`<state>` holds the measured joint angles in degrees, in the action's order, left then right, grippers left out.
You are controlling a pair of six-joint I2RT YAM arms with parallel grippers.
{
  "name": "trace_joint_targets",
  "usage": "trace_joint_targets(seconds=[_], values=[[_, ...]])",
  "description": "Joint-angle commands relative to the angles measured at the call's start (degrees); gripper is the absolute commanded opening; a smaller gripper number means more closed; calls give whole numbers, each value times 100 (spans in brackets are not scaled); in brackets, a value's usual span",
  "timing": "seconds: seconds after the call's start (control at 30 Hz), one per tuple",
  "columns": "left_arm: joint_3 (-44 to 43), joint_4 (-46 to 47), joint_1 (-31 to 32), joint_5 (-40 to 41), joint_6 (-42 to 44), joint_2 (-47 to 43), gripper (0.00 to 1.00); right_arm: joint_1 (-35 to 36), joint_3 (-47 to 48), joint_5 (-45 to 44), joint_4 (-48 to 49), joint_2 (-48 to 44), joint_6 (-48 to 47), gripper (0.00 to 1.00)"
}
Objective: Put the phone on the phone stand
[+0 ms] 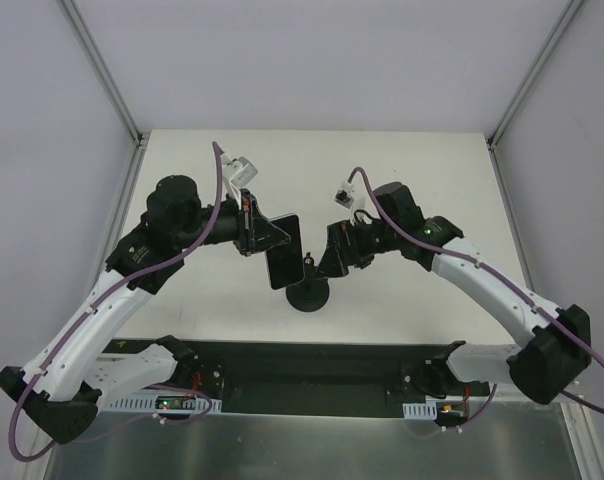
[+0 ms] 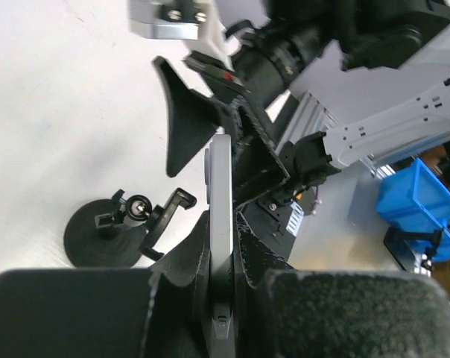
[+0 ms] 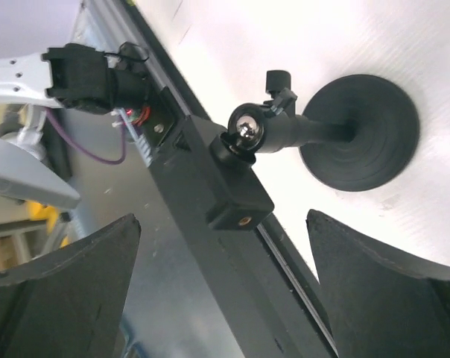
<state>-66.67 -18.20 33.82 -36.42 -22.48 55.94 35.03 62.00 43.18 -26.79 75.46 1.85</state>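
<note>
Black on black at left gripper [image 2: 222,250] — shut on the thin black glossy-screened phone [image 2: 220,179], held on edge beside the small black disc-based phone stand [image 2: 98,240]. Spread wide at right gripper [image 3: 223,227], just short of the clamp head [image 3: 238,198] — could tip under a skewed push

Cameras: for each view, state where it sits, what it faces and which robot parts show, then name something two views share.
Top external: above, behind the arms, looking down on the table; both arms, left pincer shut on the phone.
Left wrist: on that wrist, facing the phone edge-on; own fingers.
Right wrist: on that wrist, facing the phone stand; own open fingers.
Shared: both wrist views show the phone stand.
</note>
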Motion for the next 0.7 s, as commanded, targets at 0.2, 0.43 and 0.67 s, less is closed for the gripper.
trace_joint_targets(seconds=[0.2, 0.43, 0.67], values=[[330, 466, 54, 1049, 147, -1050, 0, 1585, 365, -4648, -1004, -981, 686, 79], [489, 466, 54, 1155, 77, -1121, 0, 2482, 883, -6020, -1372, -367, 694, 59], [550, 457, 54, 1076, 42, -1112, 0, 2790, 1473, -6383, -1663, 284, 659, 42]])
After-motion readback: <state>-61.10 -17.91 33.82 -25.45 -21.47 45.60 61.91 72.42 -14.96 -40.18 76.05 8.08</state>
